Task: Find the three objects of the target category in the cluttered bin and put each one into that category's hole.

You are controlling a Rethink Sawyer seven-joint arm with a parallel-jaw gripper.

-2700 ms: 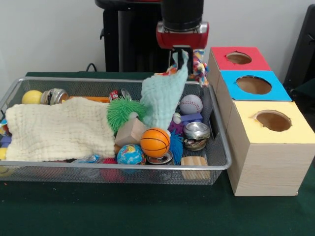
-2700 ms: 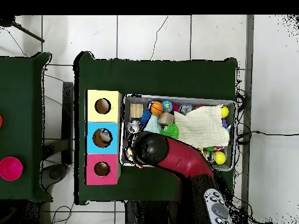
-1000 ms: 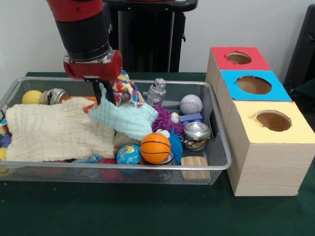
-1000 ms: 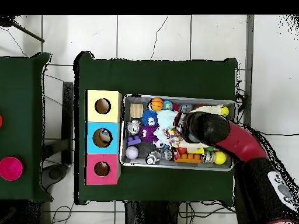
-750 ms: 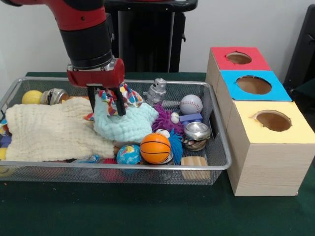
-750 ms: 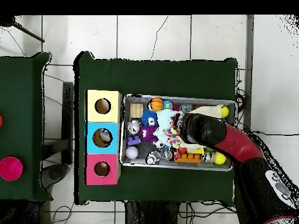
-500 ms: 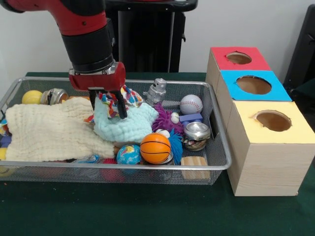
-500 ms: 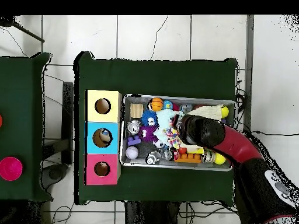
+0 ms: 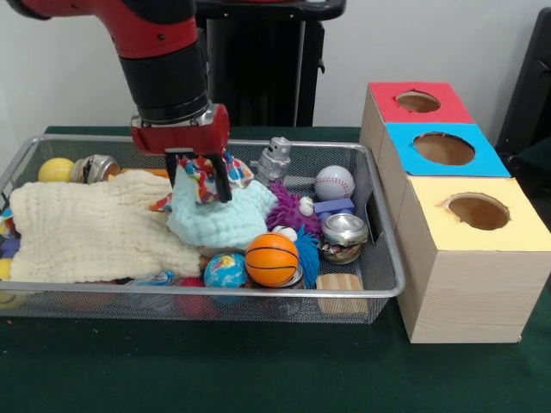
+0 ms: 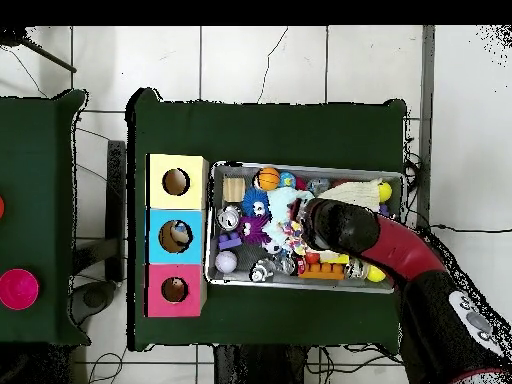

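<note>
Your wire bin (image 9: 383,284) holds a big cream cloth (image 9: 95,228) left of the mint cloth (image 9: 225,219) heaped at its middle. Both are soft, light and floppy; pinch a raised fold. The gripper (image 9: 199,176), fingers spread and empty, hovers just above the mint cloth. Seconds ago it dangled that cloth near the boxes; since then it has dropped it and shifted well left

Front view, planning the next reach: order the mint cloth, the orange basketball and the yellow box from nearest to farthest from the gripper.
1. Mint cloth, directly under the gripper.
2. Orange basketball, at the bin's front edge.
3. Yellow box, outside the bin.
</note>
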